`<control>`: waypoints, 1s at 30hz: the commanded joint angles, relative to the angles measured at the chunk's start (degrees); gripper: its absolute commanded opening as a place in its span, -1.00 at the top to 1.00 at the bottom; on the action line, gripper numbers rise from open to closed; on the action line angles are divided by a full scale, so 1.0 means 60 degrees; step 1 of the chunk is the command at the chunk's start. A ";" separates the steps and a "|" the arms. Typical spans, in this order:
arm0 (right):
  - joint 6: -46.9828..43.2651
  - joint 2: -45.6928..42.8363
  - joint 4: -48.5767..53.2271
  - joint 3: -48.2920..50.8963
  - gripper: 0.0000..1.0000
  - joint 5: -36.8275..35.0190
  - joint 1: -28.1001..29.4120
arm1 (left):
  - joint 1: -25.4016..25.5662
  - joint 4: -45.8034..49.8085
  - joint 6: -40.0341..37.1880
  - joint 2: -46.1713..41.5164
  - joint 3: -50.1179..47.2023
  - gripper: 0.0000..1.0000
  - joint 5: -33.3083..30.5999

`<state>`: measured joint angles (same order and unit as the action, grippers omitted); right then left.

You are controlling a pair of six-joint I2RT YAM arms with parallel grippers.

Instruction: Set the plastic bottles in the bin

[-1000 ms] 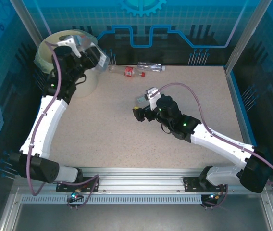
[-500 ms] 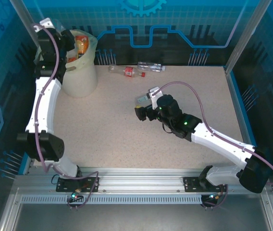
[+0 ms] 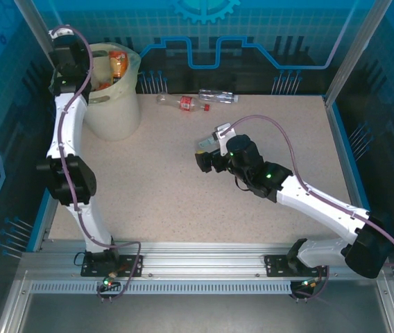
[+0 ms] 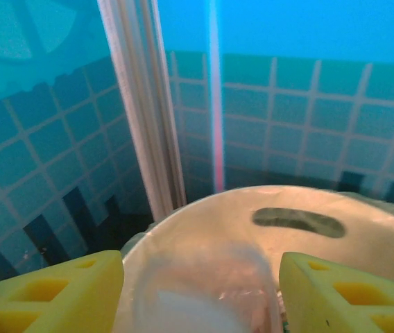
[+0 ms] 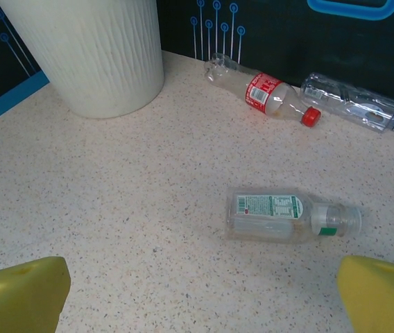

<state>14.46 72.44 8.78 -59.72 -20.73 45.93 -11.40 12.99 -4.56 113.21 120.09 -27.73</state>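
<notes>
My left gripper (image 3: 71,69) is raised over the far-left rim of the cream bin (image 3: 114,104). In the left wrist view its yellow fingers (image 4: 51,295) stand slightly apart from a blurred clear plastic bottle (image 4: 204,295) that lies between them above the bin's inside wall (image 4: 363,232). An orange bottle (image 3: 118,64) shows inside the bin. My right gripper (image 3: 204,158) hovers wide open over mid-table; a green-labelled bottle (image 5: 287,216) lies on its side just ahead of the right gripper (image 5: 200,298), a little to the right.
A red-labelled bottle (image 3: 183,103) and a clear bottle (image 3: 218,96) lie end to end by the back wall; these two (image 5: 263,91) (image 5: 353,103) are beyond the green-labelled one. The bin's ribbed wall (image 5: 93,55) stands far left. An aluminium post (image 4: 141,111) rises behind the bin.
The left arm swung from the bin's right side to its far-left rim and straightened upward, and its jaws spread a little around the clear bottle. The right arm barely moved.
</notes>
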 commanded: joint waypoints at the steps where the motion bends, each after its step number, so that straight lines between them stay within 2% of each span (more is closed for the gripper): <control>1: 0.0124 -0.0026 0.0303 -0.0377 -1.00 -0.0243 -0.0139 | -0.0429 -0.0393 -0.0354 0.0217 0.0326 -0.23 -0.0374; 4: 0.0161 -0.0071 0.0322 -0.0388 -1.00 -0.0252 -0.0138 | -0.0682 -0.0127 -0.0179 0.0452 0.0653 -0.30 -0.0507; 5: 0.0174 -0.0085 0.0338 -0.0387 -1.00 -0.0271 -0.0133 | -0.0727 0.0012 -0.0065 0.0492 0.0790 -0.40 -0.0583; 7: 0.0226 -0.0093 0.0368 -0.0373 -1.00 -0.0285 -0.0139 | -0.0766 0.0311 0.0227 0.0499 0.1052 -0.74 -0.0568; 8: 0.0251 -0.0093 0.0367 -0.0362 -1.00 -0.0301 -0.0141 | -0.0766 0.0497 0.0354 0.0479 0.1197 -0.81 -0.0471; 12: 0.0353 -0.0049 0.0325 -0.0341 -1.00 -0.0281 -0.0141 | -0.0697 0.1421 0.1279 0.0354 0.1829 -0.94 0.0209; 19: 0.0467 -0.0118 0.0354 -0.0246 -1.00 -0.0328 -0.0139 | -0.0064 0.2141 0.1804 0.0018 0.2302 -0.98 0.0918; 24: 0.0776 -0.0322 0.0368 -0.0026 -1.00 -0.0721 -0.0155 | 0.0746 0.2632 0.2036 -0.0284 0.2377 -0.98 0.1031; 27: 0.1309 -0.0380 0.0430 0.0115 -1.00 -0.1172 -0.0231 | 0.1440 0.2885 0.2102 -0.0691 0.2008 -0.98 0.0857; 30: 0.1960 -0.0461 0.0384 0.0363 -0.99 -0.1255 -0.0435 | 0.2106 0.2349 0.2467 -0.1513 0.0720 -0.98 0.1160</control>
<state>21.28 71.20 10.55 -59.29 -25.45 45.06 -1.83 28.01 7.55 110.74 128.66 -22.57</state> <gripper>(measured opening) 0.997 0.992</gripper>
